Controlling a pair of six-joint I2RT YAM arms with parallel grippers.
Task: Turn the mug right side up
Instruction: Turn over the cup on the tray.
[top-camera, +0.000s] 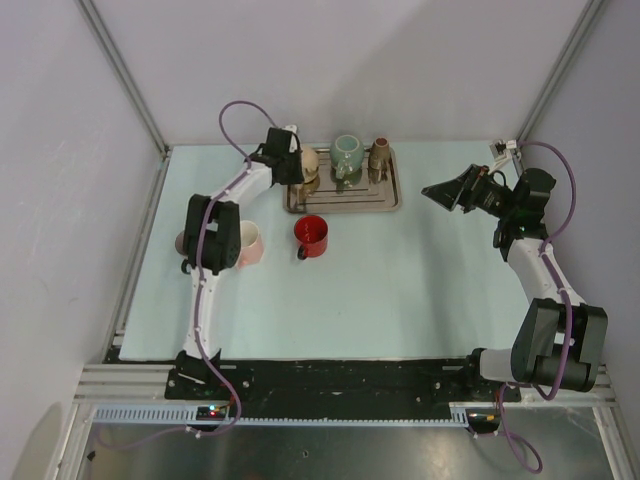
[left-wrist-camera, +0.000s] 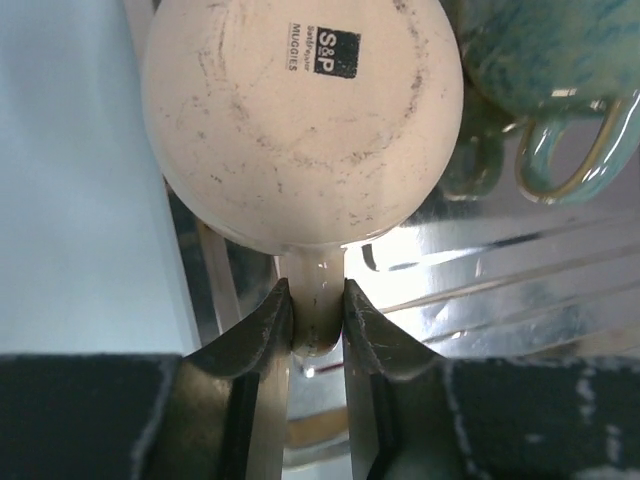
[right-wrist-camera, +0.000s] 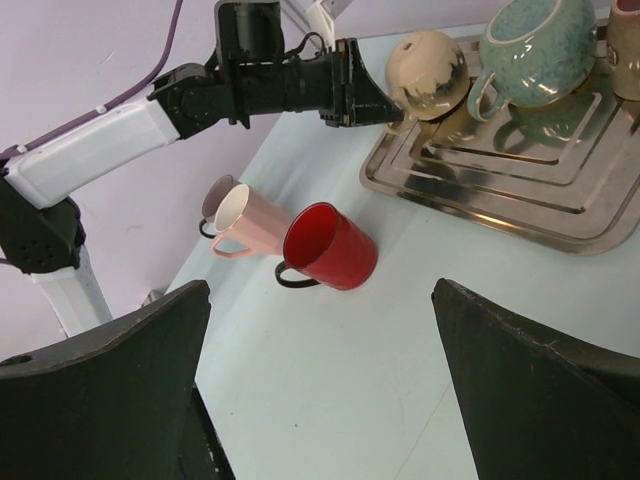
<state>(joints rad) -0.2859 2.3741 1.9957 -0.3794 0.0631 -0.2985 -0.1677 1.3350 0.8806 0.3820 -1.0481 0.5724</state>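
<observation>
The cream mug (top-camera: 309, 166) is over the left end of the steel tray (top-camera: 345, 204), and its stamped base (left-wrist-camera: 300, 120) faces the left wrist camera. My left gripper (left-wrist-camera: 318, 300) is shut on the mug's handle (left-wrist-camera: 320, 285), one finger on each side of it. In the right wrist view the left gripper (right-wrist-camera: 385, 100) meets the cream mug (right-wrist-camera: 428, 68) from the left, and the mug's opening is hidden. My right gripper (top-camera: 440, 192) hangs open at the right, away from the tray, with nothing between its fingers (right-wrist-camera: 110, 370).
A green mug (top-camera: 347, 155) and a brown mug (top-camera: 379, 157) stand on the tray beside the cream one. A red mug (top-camera: 311, 236) stands upright in front of the tray. A pink mug (top-camera: 248, 243) lies beside the left arm.
</observation>
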